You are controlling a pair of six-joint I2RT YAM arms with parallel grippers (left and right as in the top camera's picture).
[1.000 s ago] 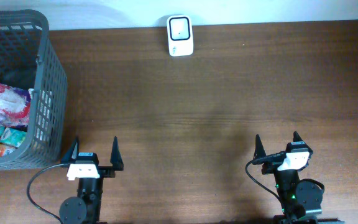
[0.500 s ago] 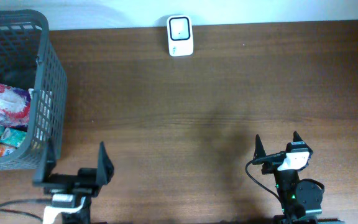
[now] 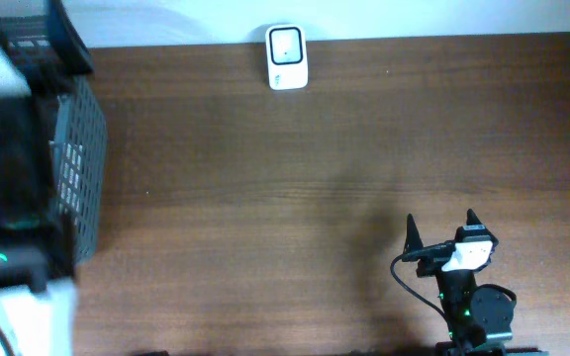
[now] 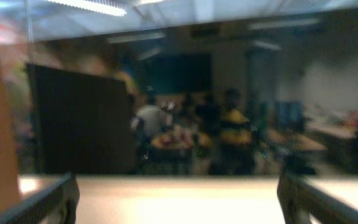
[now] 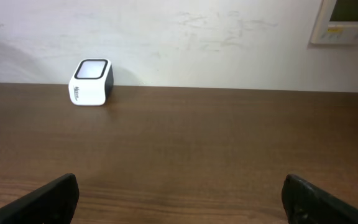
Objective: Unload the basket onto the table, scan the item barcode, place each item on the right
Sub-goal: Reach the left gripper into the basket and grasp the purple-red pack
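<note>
Standing spread wide with nothing between them, the right jaws sit low over the tabletop (image 3: 265,178). The white barcode scanner (image 3: 287,57) is well ahead of them and off to their left, at the far edge by the wall. Left jaws are equally wide and empty, facing a blurred room. The left arm (image 3: 8,178), blurred, covers the grey basket (image 3: 82,158), so its contents are hidden.

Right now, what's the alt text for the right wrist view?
A small white scanner stands far left on a brown table, by a white wall. The right gripper is open, its dark fingertips at the bottom corners, holding nothing.
</note>
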